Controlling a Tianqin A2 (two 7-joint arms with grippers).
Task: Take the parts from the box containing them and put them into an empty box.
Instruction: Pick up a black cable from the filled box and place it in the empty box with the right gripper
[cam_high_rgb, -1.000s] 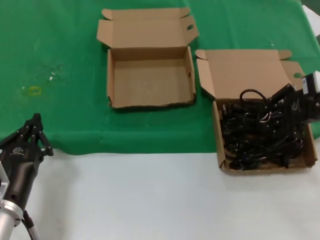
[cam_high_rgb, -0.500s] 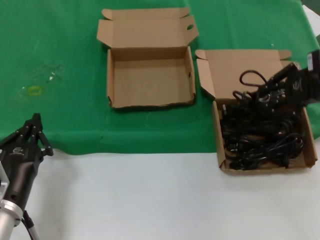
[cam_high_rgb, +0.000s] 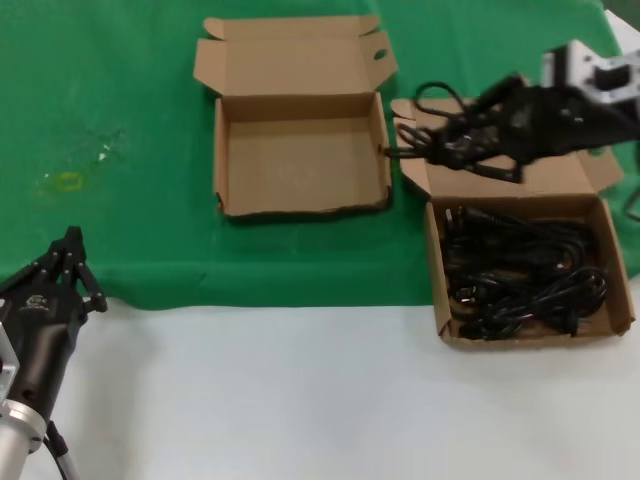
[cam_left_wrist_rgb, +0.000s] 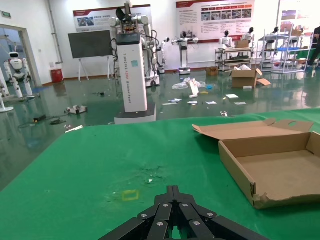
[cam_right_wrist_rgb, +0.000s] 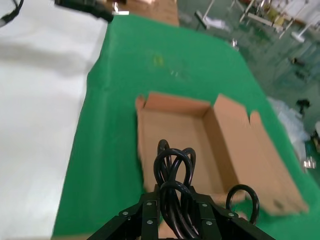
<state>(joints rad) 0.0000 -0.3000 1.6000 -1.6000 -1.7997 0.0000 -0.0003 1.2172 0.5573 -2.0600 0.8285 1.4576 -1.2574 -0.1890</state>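
The box with the tall plain lid (cam_high_rgb: 435, 250) sits at the right and holds a tangle of black cables (cam_high_rgb: 520, 270). The empty box (cam_high_rgb: 300, 150) with a narrow creased lid strip sits left of it; it also shows in the right wrist view (cam_right_wrist_rgb: 175, 130) and the left wrist view (cam_left_wrist_rgb: 280, 165). My right gripper (cam_high_rgb: 470, 125) is shut on a black coiled cable (cam_high_rgb: 440, 135) and holds it in the air over the full box's lid. In the right wrist view the cable (cam_right_wrist_rgb: 174, 170) loops out between the fingers. My left gripper (cam_high_rgb: 68, 262) is shut and parked near left.
A green cloth (cam_high_rgb: 120, 100) covers the far half of the table; the near half is white (cam_high_rgb: 300, 400). A small yellow mark (cam_high_rgb: 68, 181) and a scuffed patch lie on the cloth at the left.
My right gripper has lifted the cable bundle out of the full box and moved it up and left, toward the empty box. The left arm has not moved.
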